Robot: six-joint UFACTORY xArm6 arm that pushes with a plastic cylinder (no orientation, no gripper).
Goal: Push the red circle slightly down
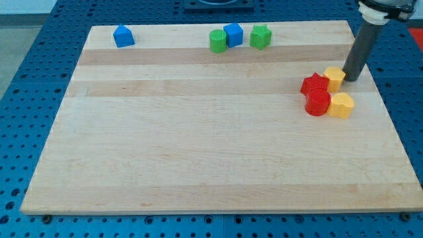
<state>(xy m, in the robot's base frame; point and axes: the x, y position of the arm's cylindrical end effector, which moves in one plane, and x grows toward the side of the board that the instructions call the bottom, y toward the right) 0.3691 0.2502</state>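
The red circle [318, 102] lies at the view's right on the wooden board [198, 152]. A red star-shaped block [314, 84] touches it from above. A yellow heart-shaped block [342, 105] touches its right side. A yellow block [334, 78] sits just above and to the right. My tip [351, 80] stands right next to that upper yellow block, on its right, above and to the right of the red circle.
At the view's top stand a blue house-shaped block [123, 36], a green round block [217, 41], a blue cube [233, 34] and a green block [260, 36]. The board's right edge is close to the tip. A blue pegboard surrounds the board.
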